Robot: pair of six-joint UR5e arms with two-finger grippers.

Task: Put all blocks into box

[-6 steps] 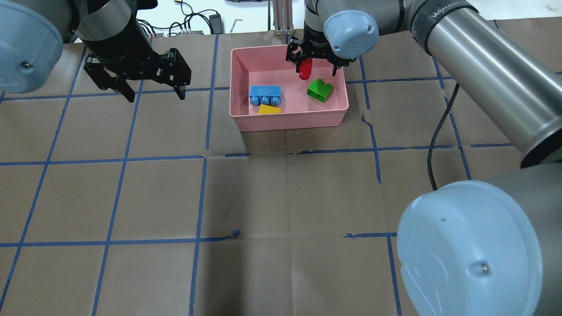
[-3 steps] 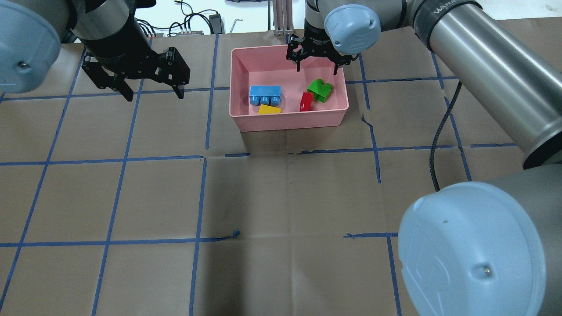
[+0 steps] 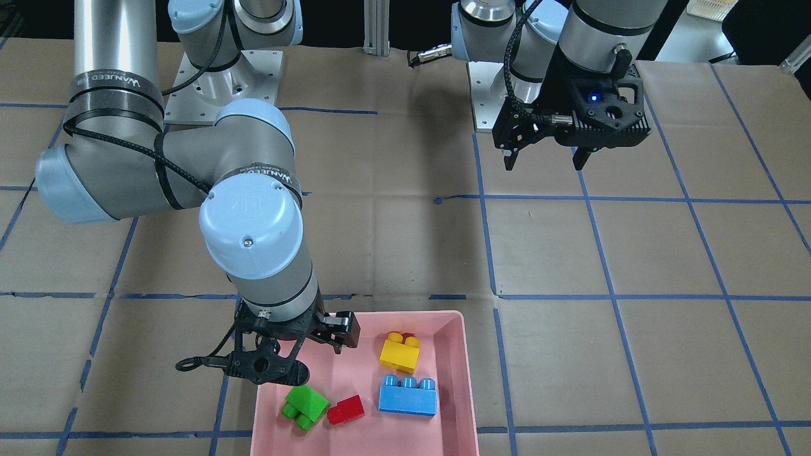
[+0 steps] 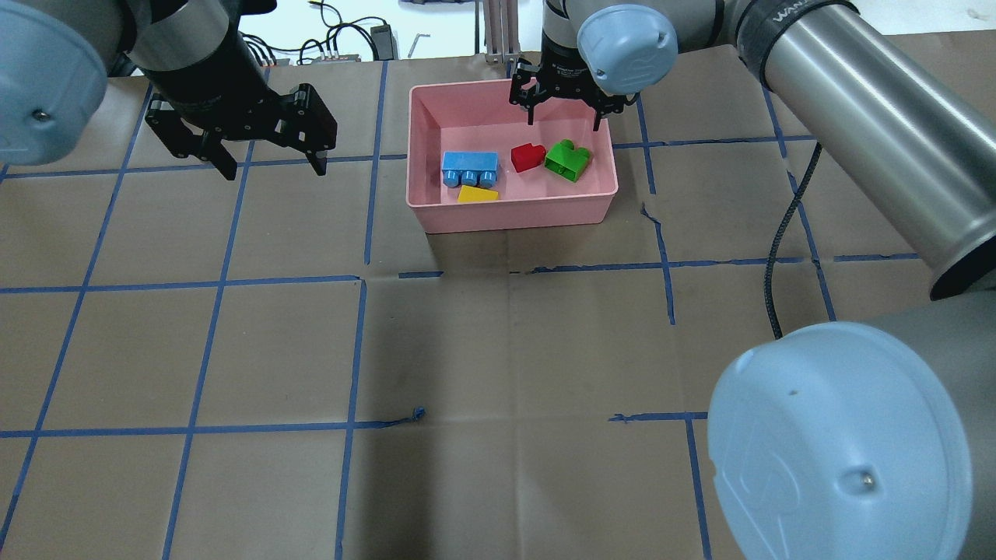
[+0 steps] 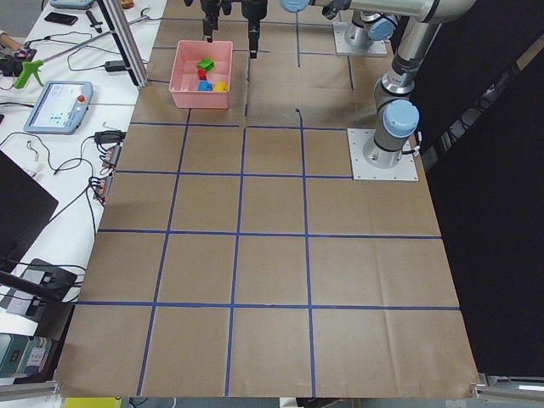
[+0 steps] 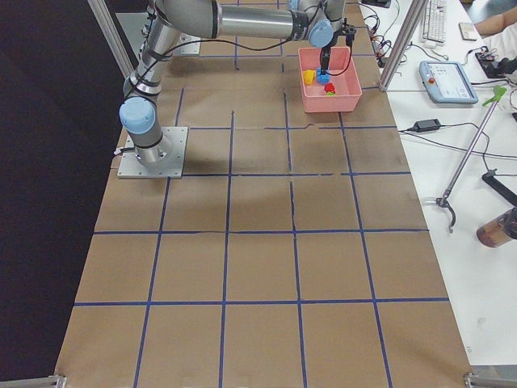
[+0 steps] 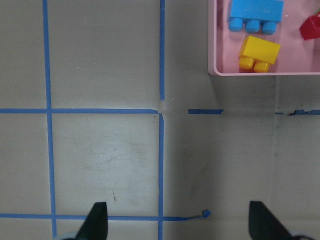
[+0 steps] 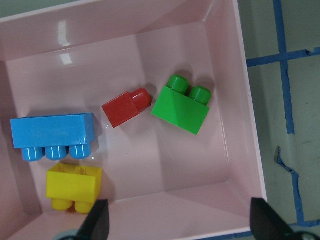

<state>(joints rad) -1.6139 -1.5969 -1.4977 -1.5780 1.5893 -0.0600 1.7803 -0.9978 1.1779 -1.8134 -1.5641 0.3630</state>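
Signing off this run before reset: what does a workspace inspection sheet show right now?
Surface: brown paper table, blue tape grid.
Job's things: blue block, yellow block, red block and green block all lie inside the pink box.
Clutter: nothing seen.
Grippers: left gripper open, empty, over bare table; right gripper open, empty, above the pink box.
Cables: black cable along the right arm; loose wires beyond the far edge.
Surroundings: teach pendant on the side bench.
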